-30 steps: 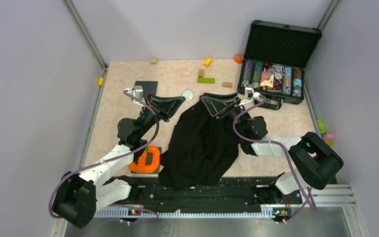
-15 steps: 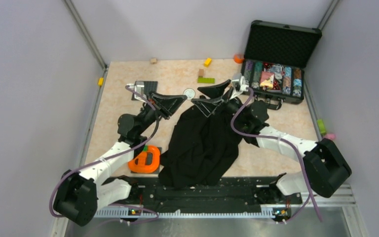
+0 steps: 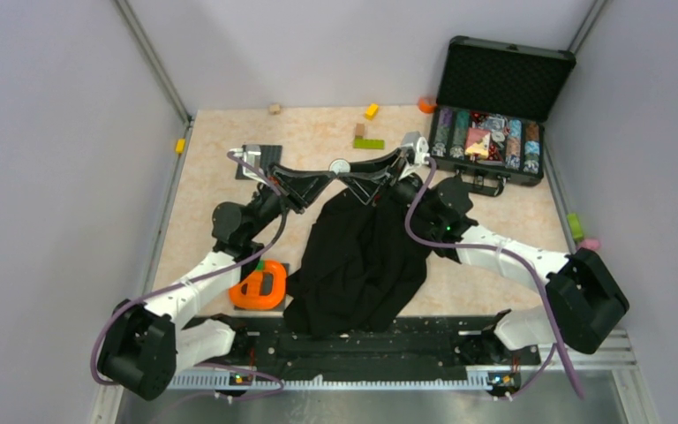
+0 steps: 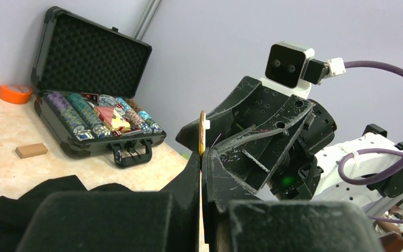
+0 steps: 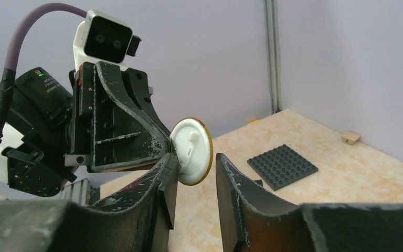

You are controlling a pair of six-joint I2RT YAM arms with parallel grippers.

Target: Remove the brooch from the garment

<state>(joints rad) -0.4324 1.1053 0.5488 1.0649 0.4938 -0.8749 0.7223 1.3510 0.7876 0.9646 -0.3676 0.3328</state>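
Observation:
The brooch (image 3: pixel 340 165) is a small round white disc with a gold rim, held in the air between the two grippers. My left gripper (image 3: pixel 325 179) is shut on it; in the left wrist view the brooch (image 4: pixel 202 130) shows edge-on, sticking out above my closed gripper (image 4: pixel 203 155). My right gripper (image 3: pixel 346 170) is open, its jaws either side of the brooch (image 5: pixel 191 151) in the right wrist view, my gripper (image 5: pixel 195 160) just below it. The garment (image 3: pixel 362 256) is a black cloth lying crumpled on the table below both grippers.
An open black case (image 3: pixel 494 146) of coloured chips stands at the back right. A dark grey baseplate (image 3: pixel 260 157) lies at the back left, an orange tool (image 3: pixel 262 284) at the front left. A green brick (image 3: pixel 369 143) and small blocks lie at the back.
My right gripper has swung left from the garment's top edge and is closing around the brooch. My left gripper has stayed in place, still holding the brooch.

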